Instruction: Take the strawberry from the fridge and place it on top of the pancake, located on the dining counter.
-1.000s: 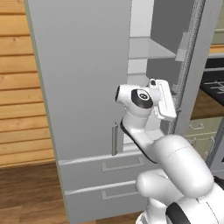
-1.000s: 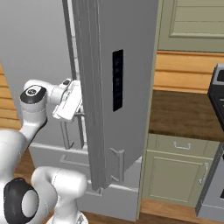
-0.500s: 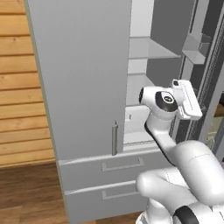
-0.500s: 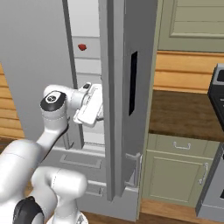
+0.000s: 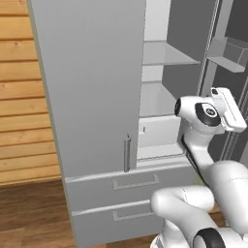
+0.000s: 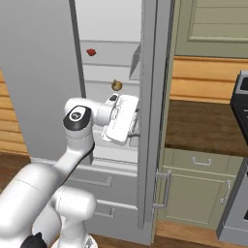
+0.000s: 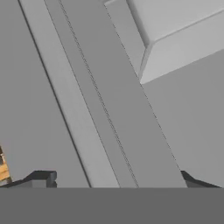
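The fridge (image 5: 92, 97) has its left door shut and its right door (image 6: 154, 121) swung wide open. The strawberry (image 6: 90, 52), tiny and red, lies on an upper white shelf inside. My gripper (image 6: 135, 124) hangs lower and to the right of it, at the inner face of the open door, well apart from the fruit. In the hand view its fingertips (image 7: 42, 178) stand wide apart, open with nothing between them, facing the door's grey inner side and a door bin (image 7: 175, 35). The pancake and the dining counter are out of view.
A yellowish-brown round fruit (image 6: 116, 85) sits on the shelf below the strawberry. Two bottom drawers (image 5: 131, 193) are shut. To the right of the fridge stand a wooden wall counter (image 6: 203, 126) on green cabinets (image 6: 193, 189) and a stove edge (image 6: 240, 145).
The right fridge door has swung from about half open to wide open, and my arm has moved right with it. The shelves with the strawberry have come into sight.
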